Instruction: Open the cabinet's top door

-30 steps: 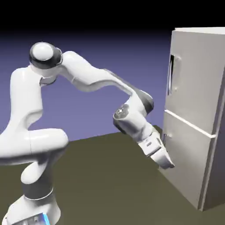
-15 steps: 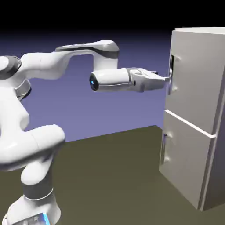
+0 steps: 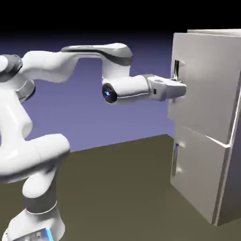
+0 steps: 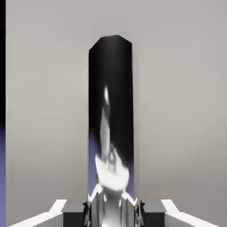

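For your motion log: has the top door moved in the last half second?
Yes. The top door has swung out from the cabinet toward the arm; its handle edge now overhangs the lower door.

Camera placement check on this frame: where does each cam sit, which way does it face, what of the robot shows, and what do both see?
Exterior view: fixed, off to the robot's side; looks across the floor at the cabinet; shows the whole white arm rising from lower left, tool at the top door.
Hand view: on the hand, looking along the tool straight at the grey door panel; only the two grey fingertips show at the bottom edge.
Shared: the top door's handle, between the fingertips, and the door face.
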Motion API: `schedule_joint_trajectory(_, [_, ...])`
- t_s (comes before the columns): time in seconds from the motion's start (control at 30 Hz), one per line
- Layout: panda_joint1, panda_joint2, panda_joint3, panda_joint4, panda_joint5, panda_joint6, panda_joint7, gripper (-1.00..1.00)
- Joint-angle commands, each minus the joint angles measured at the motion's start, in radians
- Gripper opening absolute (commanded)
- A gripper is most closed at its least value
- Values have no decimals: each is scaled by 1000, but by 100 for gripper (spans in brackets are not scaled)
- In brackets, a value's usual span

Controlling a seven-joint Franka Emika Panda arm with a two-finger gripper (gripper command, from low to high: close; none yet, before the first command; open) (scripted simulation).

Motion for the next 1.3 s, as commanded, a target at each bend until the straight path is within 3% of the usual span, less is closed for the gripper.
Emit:
schedule_joint_trajectory(0.0, [8,-4,-29,-18,-26,-42,-5,-100])
schedule_joint_trajectory(0.27, [8,-76,-245,-98,-265,-390,-54,-100])
schedule_joint_trajectory(0.53, [-70,-261,-424,-44,-552,-738,-146,-100])
schedule_joint_trajectory(0.83, [-151,-586,-527,189,-876,-1051,-264,-100])
schedule_joint_trajectory(1.27, [-167,-1032,-543,649,-1182,-1334,-323,-100])
